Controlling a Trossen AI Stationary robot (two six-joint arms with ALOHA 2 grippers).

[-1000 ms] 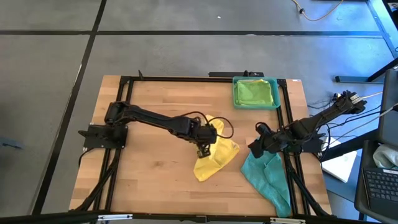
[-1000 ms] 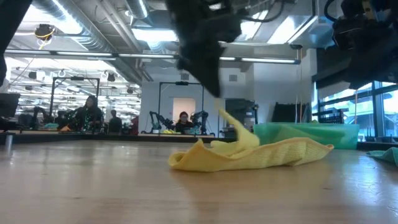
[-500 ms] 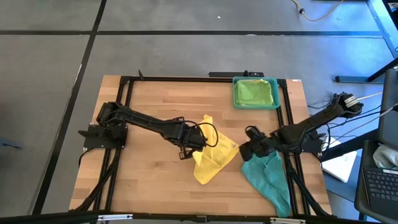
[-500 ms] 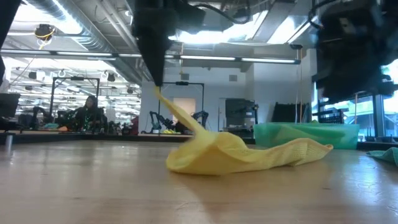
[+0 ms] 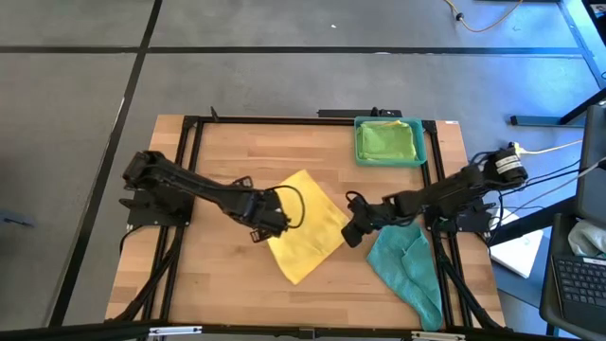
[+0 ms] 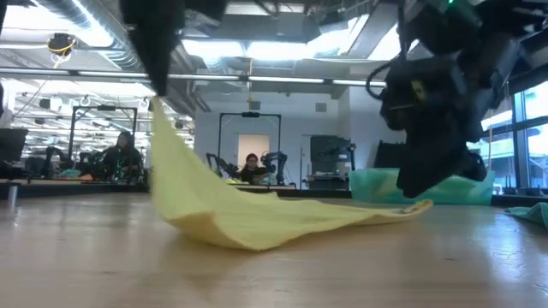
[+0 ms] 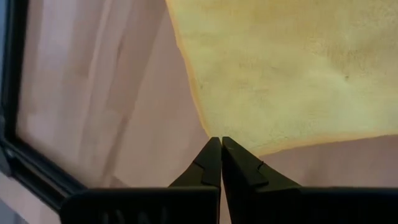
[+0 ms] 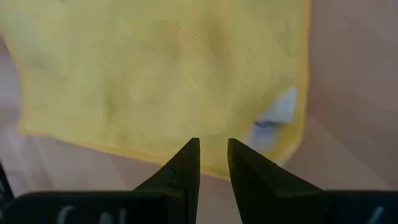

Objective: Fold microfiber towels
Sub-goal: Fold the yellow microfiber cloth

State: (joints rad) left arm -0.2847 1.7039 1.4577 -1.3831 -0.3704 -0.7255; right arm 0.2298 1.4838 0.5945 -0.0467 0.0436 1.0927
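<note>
- In the middle of the wooden table lies a yellow towel, spread open into a diamond shape with one corner pointing toward the near edge.
- The left gripper sits at the towel's left corner; its fingers are pressed tightly together, and the low view shows that corner lifted off the table while the rest of the cloth sags down to the wood, so it has the corner pinched.
- In the left wrist view the two dark fingers meet right at the yellow cloth's edge.
- The right gripper hovers at the towel's right corner, its jaws parted by a narrow gap with nothing between them.
- In the right wrist view the yellow cloth lies flat just past the fingertips, and a small white label shows near its hem.
- A teal towel lies crumpled at the near right of the table, just beside the right arm and reaching the black frame rail.
- A teal tray stands at the far right of the table, holding a green towel.
- In the low view, people sit in the room far behind the table.
</note>
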